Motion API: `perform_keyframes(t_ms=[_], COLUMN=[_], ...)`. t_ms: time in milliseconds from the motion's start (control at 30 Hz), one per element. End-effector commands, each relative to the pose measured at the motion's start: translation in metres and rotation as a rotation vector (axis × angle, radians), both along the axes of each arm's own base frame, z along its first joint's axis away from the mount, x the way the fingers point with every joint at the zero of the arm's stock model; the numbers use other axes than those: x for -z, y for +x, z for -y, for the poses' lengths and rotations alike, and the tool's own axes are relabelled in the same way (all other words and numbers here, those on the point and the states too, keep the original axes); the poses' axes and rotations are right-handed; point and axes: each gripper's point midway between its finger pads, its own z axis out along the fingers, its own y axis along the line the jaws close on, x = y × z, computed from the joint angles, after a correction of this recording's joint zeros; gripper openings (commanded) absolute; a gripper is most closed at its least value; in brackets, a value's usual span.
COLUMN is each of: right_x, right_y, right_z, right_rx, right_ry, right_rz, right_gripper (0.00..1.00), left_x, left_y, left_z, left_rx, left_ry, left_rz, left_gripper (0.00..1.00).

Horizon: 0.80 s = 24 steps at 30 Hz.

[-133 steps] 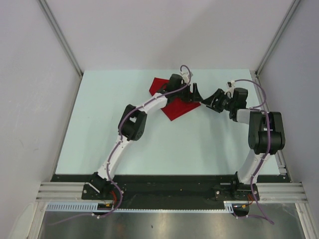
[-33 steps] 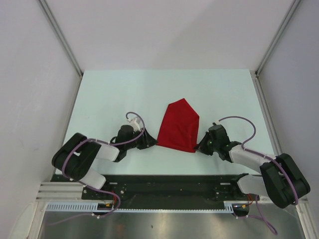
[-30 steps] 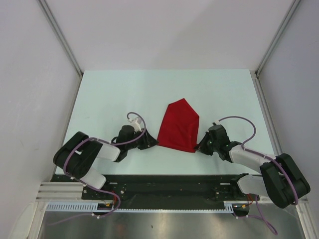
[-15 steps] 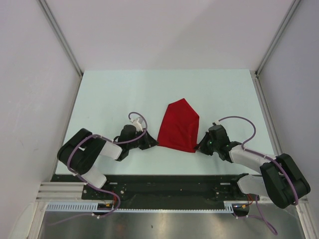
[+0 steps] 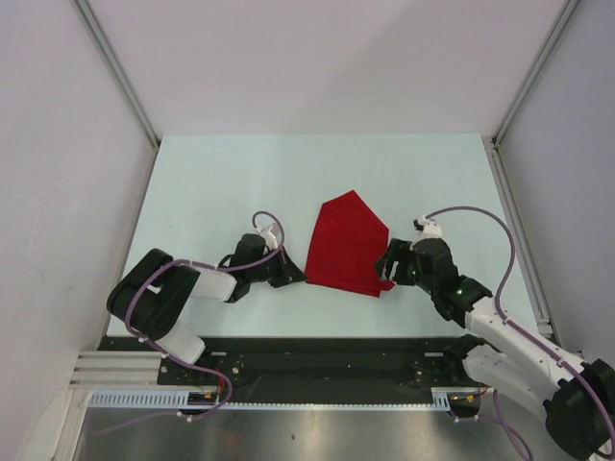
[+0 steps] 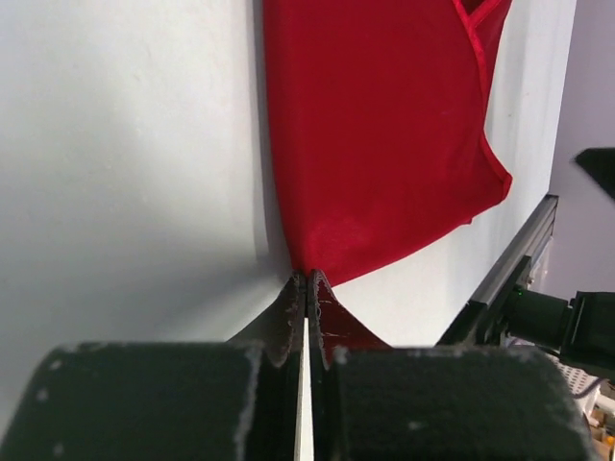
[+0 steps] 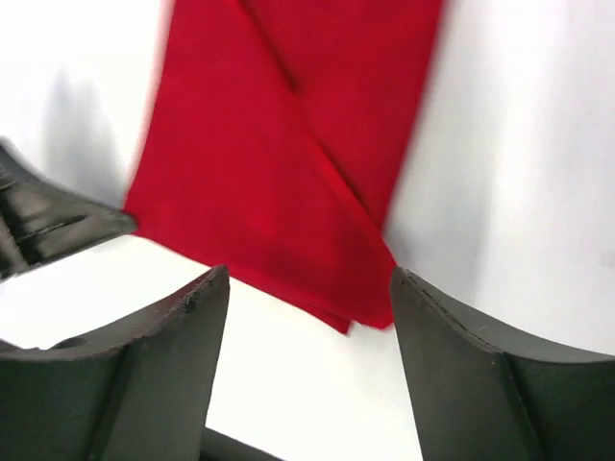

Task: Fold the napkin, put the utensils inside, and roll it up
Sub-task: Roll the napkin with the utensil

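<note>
The napkin [image 5: 346, 245] is a bright red cloth lying folded on the pale table, its point toward the far side. My left gripper [image 5: 293, 276] is low at the cloth's near left corner. In the left wrist view its jaws are pressed together [image 6: 306, 279], with the corner of the napkin [image 6: 384, 144] drawn into their tips. My right gripper [image 5: 387, 267] stands open just off the near right corner. The right wrist view shows that corner of the napkin [image 7: 279, 173] lying free on the table ahead of the spread fingers [image 7: 309, 279]. The utensils are out of view.
The black front rail [image 5: 327, 351] runs along the table's near edge on the near side of both grippers. Grey walls enclose the pale table [image 5: 221, 182] on three sides. The left gripper's dark fingers [image 7: 48, 221] show at the left edge of the right wrist view.
The left gripper has shut at the napkin's near left corner. The right gripper has opened, let go of the near right corner and drawn slightly up and back. The napkin has hardly shifted.
</note>
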Motion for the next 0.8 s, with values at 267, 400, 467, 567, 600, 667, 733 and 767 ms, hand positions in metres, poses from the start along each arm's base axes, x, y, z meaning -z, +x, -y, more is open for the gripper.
perform_keyframes(t_ms=[267,400,467,567,600,667,733,767], right_x=[-0.035,-0.024,-0.027,-0.016,-0.006,0.000,0.013,0.018], right_y=[0.010,0.007,0.004,0.002,0.001,0.000,-0.002,-0.001], right_z=[-0.112,-0.151,-0.170,-0.187,-0.190,-0.194,-0.196,-0.195], right_rx=[-0.417,-0.489,-0.503,-0.542,-0.567,-0.578,-0.585,-0.579], right_ry=[-0.445,-0.534,-0.547,-0.589,-0.619,-0.649,-0.697,-0.717], right_rz=[0.439,0.500,0.544,0.568,0.566,0.577,0.579,0.576], right_gripper=[0.81,0.82,0.82,0.82,0.82,0.81,0.81,0.81], left_x=[-0.035,-0.036,-0.036,-0.038,-0.038,-0.040,-0.041,-0.041], left_y=[0.009,0.010,0.010,0.009,0.008,0.009,0.009,0.009], left_z=[0.001,0.002,0.003,0.003,0.003,0.003,0.002,0.001], left_rx=[0.046,0.054,0.056,0.055,0.056,0.053,0.051,0.049], left_ry=[-0.093,-0.100,-0.111,-0.126,-0.129,-0.134,-0.136,-0.137], left_rz=[-0.019,-0.024,-0.032,-0.037,-0.040,-0.040,-0.040,-0.041], left_gripper=[0.00,0.00,0.00,0.00,0.00,0.00,0.00,0.00])
